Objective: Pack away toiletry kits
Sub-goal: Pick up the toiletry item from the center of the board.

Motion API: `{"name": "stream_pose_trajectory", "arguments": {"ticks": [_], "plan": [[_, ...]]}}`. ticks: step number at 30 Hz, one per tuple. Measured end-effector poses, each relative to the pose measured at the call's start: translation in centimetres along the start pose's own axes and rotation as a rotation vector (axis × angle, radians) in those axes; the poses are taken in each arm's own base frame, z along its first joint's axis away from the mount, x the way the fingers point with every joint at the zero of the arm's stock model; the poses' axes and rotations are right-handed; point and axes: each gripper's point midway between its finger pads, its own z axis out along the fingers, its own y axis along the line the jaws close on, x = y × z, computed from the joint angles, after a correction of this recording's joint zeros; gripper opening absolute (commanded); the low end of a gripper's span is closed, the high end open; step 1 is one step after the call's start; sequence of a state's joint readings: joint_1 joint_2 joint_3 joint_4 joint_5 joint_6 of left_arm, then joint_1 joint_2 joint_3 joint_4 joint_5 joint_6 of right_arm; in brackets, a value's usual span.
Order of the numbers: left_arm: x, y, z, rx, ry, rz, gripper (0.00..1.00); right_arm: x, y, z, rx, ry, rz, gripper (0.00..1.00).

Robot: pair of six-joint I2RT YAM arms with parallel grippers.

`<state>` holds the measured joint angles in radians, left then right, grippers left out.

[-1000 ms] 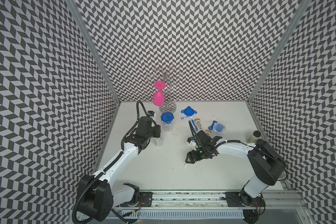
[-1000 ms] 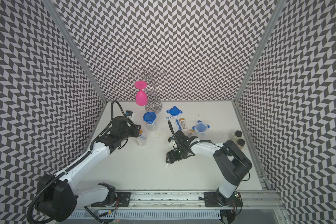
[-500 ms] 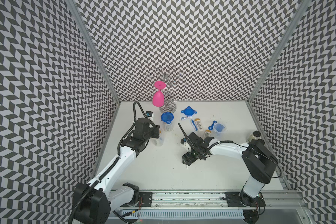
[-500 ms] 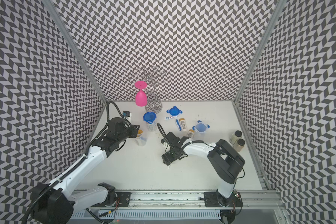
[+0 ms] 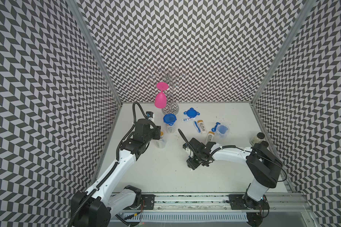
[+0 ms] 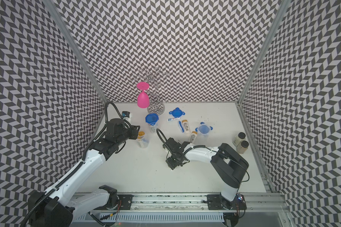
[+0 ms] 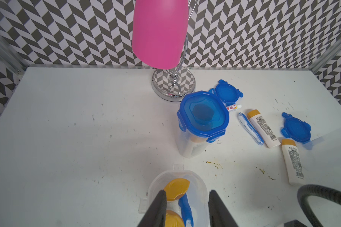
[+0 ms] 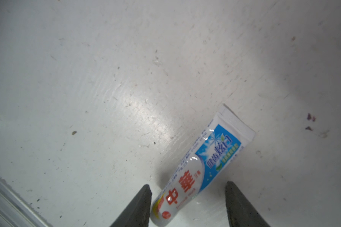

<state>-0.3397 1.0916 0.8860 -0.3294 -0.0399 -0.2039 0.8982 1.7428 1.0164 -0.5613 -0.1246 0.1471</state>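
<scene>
1. Since a second ago our right arm has drawn in a little toward the middle; the right claw (image 8: 187,184) hangs low over the near part of the table (image 8: 106,78), jaws apart astride a toothpaste tube (image 8: 201,167) lying flat; one finger is just beside its cap end, the other clear of it; nothing is gripped.
2. Farther back on our left, the left claw (image 7: 187,191) is closed partway on the open jar (image 7: 200,178), a finger at each side wall; inside stand two capped bottles (image 7: 176,188) and a blue toothbrush (image 7: 184,206).
3. Beyond lie two loose bottles (image 7: 264,128), a second toothbrush (image 7: 250,128) just beside one, and a third jar (image 5: 221,131), open, with its blue lid lying loose on the table just behind it.
4. Farther still stand the closed jar (image 7: 203,116), a second tube (image 7: 232,108) and a loose lid (image 7: 225,93).
5. Farthest, a pink goblet (image 7: 158,33) hangs upside down on the wire rack (image 7: 173,84).
</scene>
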Motion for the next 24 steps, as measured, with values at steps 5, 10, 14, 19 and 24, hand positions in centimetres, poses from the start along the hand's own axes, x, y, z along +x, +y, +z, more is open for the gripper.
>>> {"name": "stream_pose_trajectory", "arguments": {"ticks": [5, 10, 14, 19, 24], "plan": [[0.0, -0.1, 0.0, 0.017, 0.002, -0.029, 0.39, 0.1, -0.5, 0.0, 0.032, 0.023, -0.006, 0.31], [-0.1, -1.3, -0.1, 0.098, 0.007, -0.056, 0.7, 0.2, -0.9, 0.0, 0.058, 0.042, -0.011, 0.15], [0.0, -2.6, -0.5, 0.174, 0.018, -0.066, 0.85, 0.0, -1.3, -0.2, 0.064, 0.038, -0.005, 0.09], [-0.2, -4.2, -1.4, 0.269, 0.032, -0.075, 0.95, 0.4, -2.0, -0.9, 0.039, 0.016, 0.023, 0.08], [0.5, -6.1, -2.2, 0.387, 0.064, -0.123, 0.98, -0.9, -1.6, -4.6, -0.037, -0.13, 0.039, 0.07]]}}
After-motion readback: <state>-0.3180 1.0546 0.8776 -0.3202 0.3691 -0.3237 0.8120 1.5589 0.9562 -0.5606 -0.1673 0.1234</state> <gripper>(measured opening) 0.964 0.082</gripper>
